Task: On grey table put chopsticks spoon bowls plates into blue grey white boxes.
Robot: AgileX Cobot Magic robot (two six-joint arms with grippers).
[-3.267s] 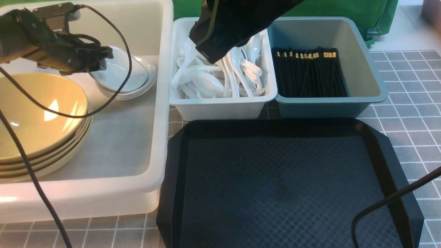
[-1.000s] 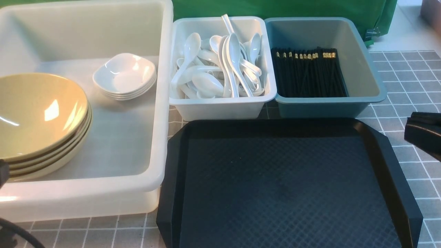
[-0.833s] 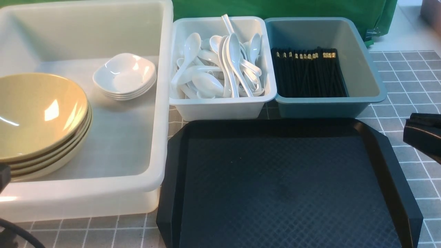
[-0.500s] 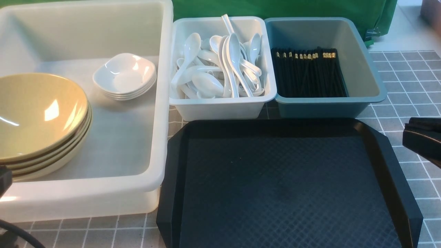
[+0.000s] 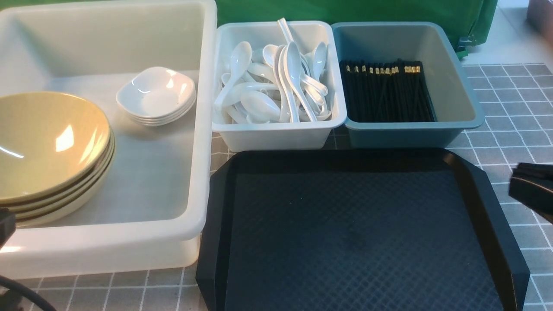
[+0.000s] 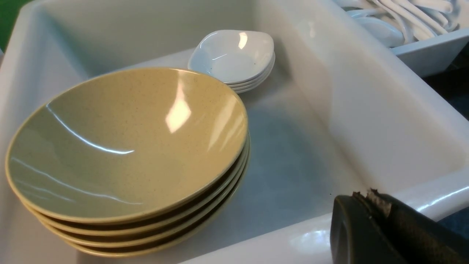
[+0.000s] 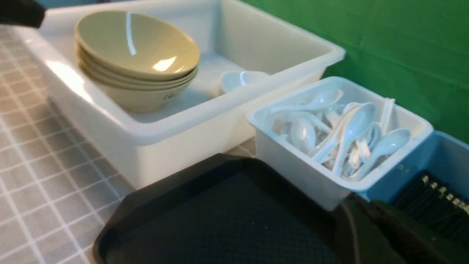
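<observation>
A stack of glossy olive-yellow round bowls (image 5: 47, 151) is seen inside the large translucent white plastic tub (image 5: 203, 129), close in front of the left gripper (image 6: 370, 205), whose dark jaws are pressed together with nothing between them and which is held just over the tub's near rim. Beyond the bowls from that gripper, a small stack of glossy white rounded-square dishes (image 5: 155, 95) is set on the tub floor, apart from the bowls. On the far side of the tub from the left gripper, a small white rectangular plastic box (image 5: 281, 134) is filled with a loose heap of glossy white soup spoons (image 5: 276, 86). Just beside it, a blue-grey rectangular plastic box (image 5: 410, 134) is found, in which thin black chopsticks with gold bands (image 5: 386, 90) are laid side by side. The right gripper (image 5: 533, 188) is seen at the edge of the front view, clenched and empty, hovering nearer than the blue-grey box and beside the black octagonal textured plastic tray (image 5: 358, 233), whose surface is bare. All containers are rested on the grey table with a grid of thin white lines (image 5: 510, 108), which extends beneath and beyond the right gripper.
</observation>
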